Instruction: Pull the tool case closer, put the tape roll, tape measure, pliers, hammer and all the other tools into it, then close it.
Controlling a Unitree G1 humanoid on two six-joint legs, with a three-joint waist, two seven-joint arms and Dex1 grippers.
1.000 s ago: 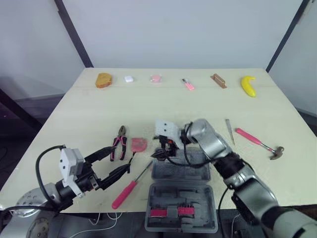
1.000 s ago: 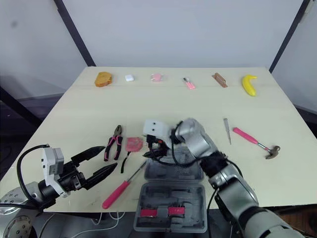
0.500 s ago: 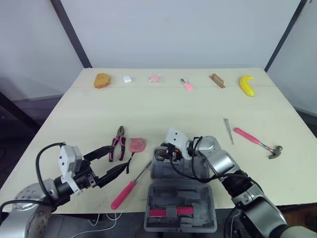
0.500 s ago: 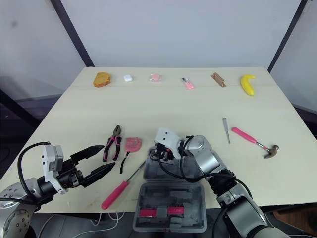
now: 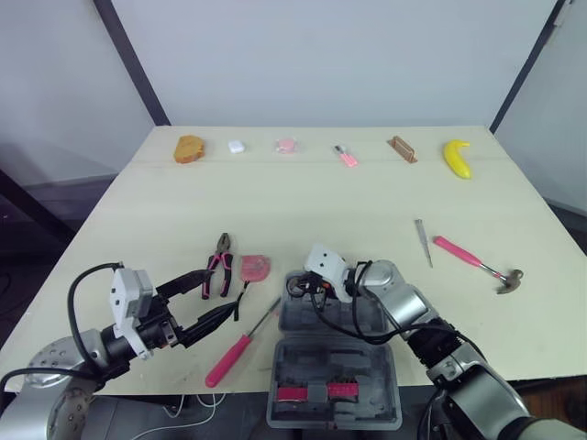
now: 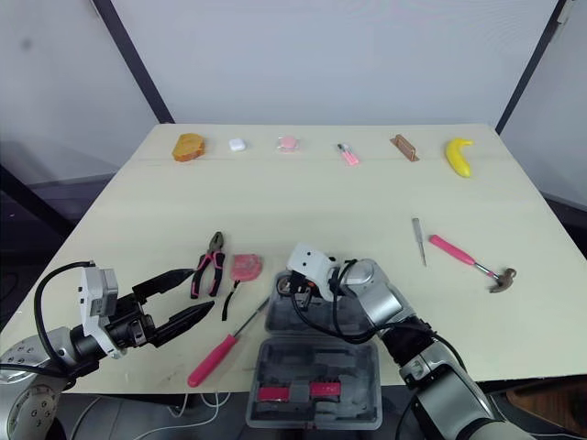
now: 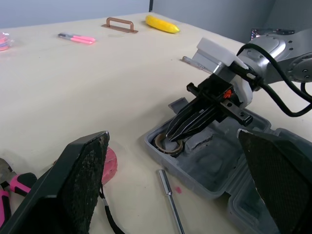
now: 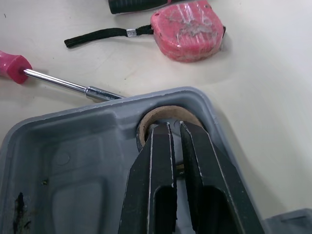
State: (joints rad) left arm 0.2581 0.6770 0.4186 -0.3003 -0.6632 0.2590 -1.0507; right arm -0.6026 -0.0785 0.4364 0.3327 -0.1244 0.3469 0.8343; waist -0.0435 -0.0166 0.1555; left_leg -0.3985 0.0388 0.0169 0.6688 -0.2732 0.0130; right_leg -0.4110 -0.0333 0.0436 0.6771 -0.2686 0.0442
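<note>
The grey tool case (image 5: 344, 325) lies open at the table's front centre. A brown tape roll (image 8: 168, 113) sits in the tray's far left corner. My right gripper (image 5: 293, 286) reaches down into that corner, shut on the roll (image 7: 168, 144). My left gripper (image 5: 209, 298) hovers open and empty at the front left, near the pink-handled screwdriver (image 5: 234, 353). The pliers (image 5: 220, 266) and pink tape measure (image 5: 256, 268) lie just left of the case. To the right lie the pink hammer (image 5: 477, 261) and a thin metal tool (image 5: 423, 240).
Along the far edge sit a piece of bread (image 5: 190, 148), a small white item (image 5: 237, 146), a pink item (image 5: 286, 145), a pink marker (image 5: 347, 156), a brown handle (image 5: 403, 148) and a banana (image 5: 457, 157). The case lid overhangs the front edge.
My right arm has drawn back and lowered, bringing the open gripper down into the tray's corner and shutting it on the tape roll. The left gripper has stayed where it was.
</note>
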